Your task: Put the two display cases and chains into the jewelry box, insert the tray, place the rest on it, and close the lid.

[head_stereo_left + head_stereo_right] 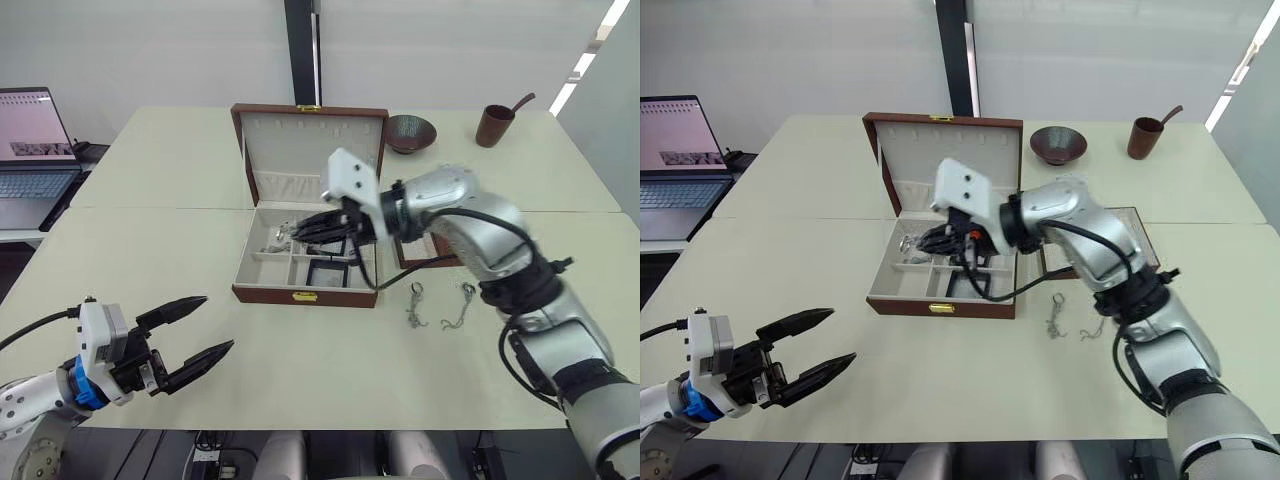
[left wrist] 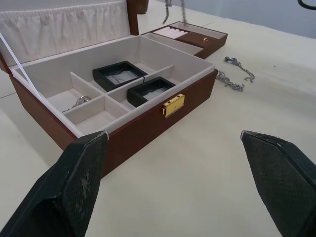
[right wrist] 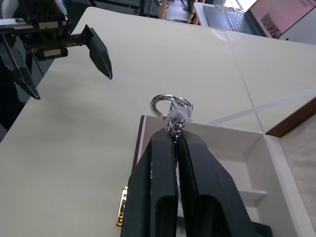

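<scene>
The jewelry box [image 1: 262, 292] stands open mid-table with its lid [image 1: 310, 140] upright. Two black-framed display cases [image 2: 121, 75] [image 2: 150, 91] lie in its compartments, and a silvery piece [image 2: 79, 101] rests in another compartment. My right gripper [image 1: 290, 232] hovers over the box's left side, shut on a chain whose ring [image 3: 170, 106] sticks out past the fingertips. Two more chains [image 1: 415, 305] [image 1: 460, 305] lie on the table right of the box. The tray [image 2: 197, 39] sits behind them, partly hidden by my right arm. My left gripper [image 1: 195, 335] is open near the front left edge, holding nothing.
A laptop [image 1: 35, 150] sits on a side table at the far left. A dark bowl [image 1: 410, 132] and a brown cup [image 1: 495, 125] with a spoon stand at the back right. A seam between table tops runs behind the box.
</scene>
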Controlling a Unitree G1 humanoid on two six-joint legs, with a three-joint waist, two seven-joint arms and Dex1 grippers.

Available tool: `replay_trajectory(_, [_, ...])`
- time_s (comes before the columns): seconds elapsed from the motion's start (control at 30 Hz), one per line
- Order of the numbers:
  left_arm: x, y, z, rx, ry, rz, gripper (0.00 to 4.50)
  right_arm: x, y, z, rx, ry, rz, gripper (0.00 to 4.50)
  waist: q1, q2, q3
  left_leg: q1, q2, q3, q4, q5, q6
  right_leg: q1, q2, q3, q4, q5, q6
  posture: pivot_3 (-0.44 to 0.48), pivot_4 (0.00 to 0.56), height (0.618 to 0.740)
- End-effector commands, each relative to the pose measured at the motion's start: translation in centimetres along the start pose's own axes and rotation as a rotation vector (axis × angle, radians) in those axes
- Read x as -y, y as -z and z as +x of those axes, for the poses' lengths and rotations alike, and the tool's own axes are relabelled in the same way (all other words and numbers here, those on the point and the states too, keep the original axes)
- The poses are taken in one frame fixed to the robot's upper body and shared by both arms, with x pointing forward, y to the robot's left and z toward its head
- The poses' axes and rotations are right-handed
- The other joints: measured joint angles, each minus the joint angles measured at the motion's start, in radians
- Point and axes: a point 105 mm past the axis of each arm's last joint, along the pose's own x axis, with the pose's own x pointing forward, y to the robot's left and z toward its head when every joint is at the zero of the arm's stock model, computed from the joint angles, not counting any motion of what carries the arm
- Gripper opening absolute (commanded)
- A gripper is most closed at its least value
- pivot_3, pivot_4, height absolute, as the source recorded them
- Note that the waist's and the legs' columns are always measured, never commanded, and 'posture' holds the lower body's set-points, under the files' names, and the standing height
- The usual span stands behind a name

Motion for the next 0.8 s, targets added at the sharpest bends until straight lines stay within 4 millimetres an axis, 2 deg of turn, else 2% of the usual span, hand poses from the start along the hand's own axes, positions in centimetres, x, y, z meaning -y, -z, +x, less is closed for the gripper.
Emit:
replay_trajectory(0.03, [-0.1, -0.8, -0.1, 0.021, -0.021, 0.04, 4.5, 0.7, -1.0, 0.6, 0.009, 0.013, -0.078, 0.01, 0.001, 0.0, 0.0, 0.0, 0.0, 0.0, 0.0, 0.0, 0.0, 0.0, 0.0, 0.0, 0.0, 0.0, 0.0, 0.0, 0.15, 0.733])
replay_trajectory(0.1, [-0.1, -0.9, -0.1, 0.028, -0.032, 0.04, 4.5, 0.8, -0.8, 1.5, 0.005, 0.005, -0.082, 0.01, 0.002, 0.0, 0.0, 0.0, 0.0, 0.0, 0.0, 0.0, 0.0, 0.0, 0.0, 0.0, 0.0, 0.0, 0.0, 0.0, 0.15, 0.733])
replay_trajectory(0.2, [-0.2, -1.2, 0.0, 0.049, -0.059, 0.029, 4.5, 0.5, -0.4, 4.2, -0.009, -0.024, -0.095, 0.01, -0.002, 0.0, 0.0, 0.0, 0.0, 0.0, 0.0, -0.001, -0.001, -0.001, 0.0, 0.0, 0.0, 0.0, 0.0, 0.0, 0.15, 0.733])
replay_trajectory(0.37, [-0.2, -1.6, 0.0, 0.07, -0.091, 0.012, 4.5, 0.3, 0.4, 6.3, -0.027, -0.044, -0.101, 0.01, -0.004, 0.0, 0.0, 0.0, 0.003, 0.001, 0.0, -0.001, -0.002, -0.004, 0.001, -0.001, 0.002, 0.001, -0.001, 0.0, 0.15, 0.733])
replay_trajectory(0.6, [-0.2, -2.0, 0.3, 0.09, -0.121, 0.002, 4.5, 0.6, 1.6, 7.9, -0.066, -0.044, -0.089, 0.01, -0.004, 0.0, 0.0, 0.0, 0.003, 0.003, 0.0, -0.001, -0.002, -0.005, 0.002, 0.0, 0.002, 0.001, -0.001, 0.0, 0.15, 0.733])
replay_trajectory(0.8, [-0.3, -2.5, 0.7, 0.1, -0.132, 0.003, 4.5, 0.9, 2.6, 8.5, -0.097, -0.035, -0.091, 0.01, -0.005, 0.0, 0.0, 0.0, 0.004, 0.004, 0.0, -0.002, -0.003, -0.005, 0.002, 0.0, 0.001, 0.001, -0.001, 0.0, 0.15, 0.733])
